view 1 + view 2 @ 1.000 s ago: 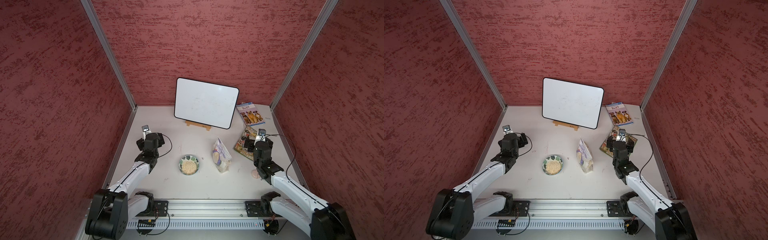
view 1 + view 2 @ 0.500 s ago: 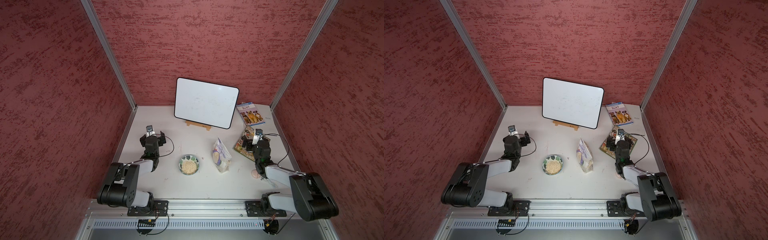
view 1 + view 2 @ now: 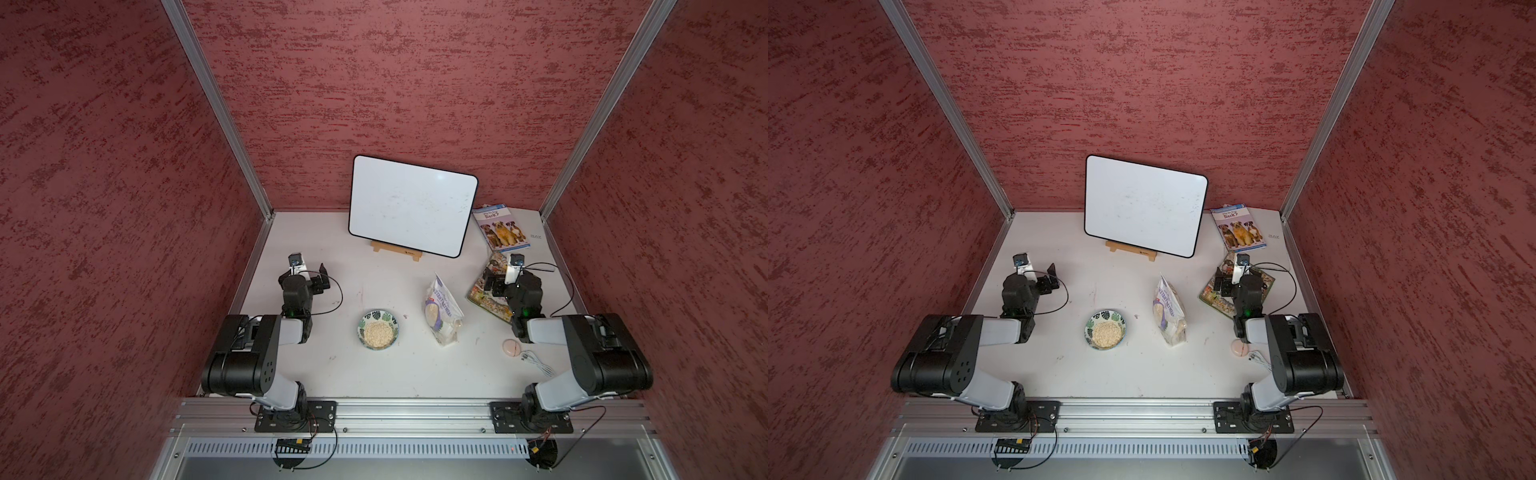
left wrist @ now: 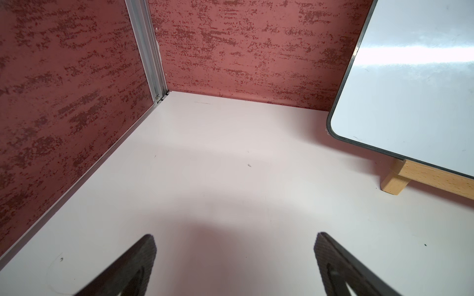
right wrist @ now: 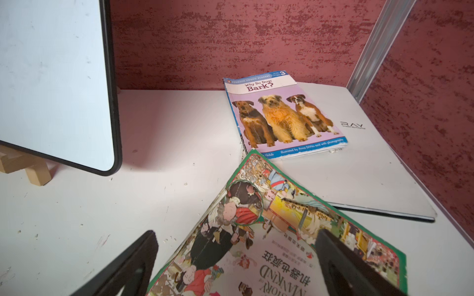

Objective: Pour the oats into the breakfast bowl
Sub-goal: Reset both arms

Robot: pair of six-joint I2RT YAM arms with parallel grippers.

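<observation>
Mid-table, oats bag [image 3: 442, 309] beside bowl [image 3: 366, 322], apart from right gripper [image 3: 493, 283]

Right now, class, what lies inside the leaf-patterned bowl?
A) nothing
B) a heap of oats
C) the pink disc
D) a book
B: in a top view the breakfast bowl holds pale oats, with the oat bag standing beside it, apart.

Folded back: left arm [image 3: 253, 353], right arm [image 3: 590, 353].
</observation>
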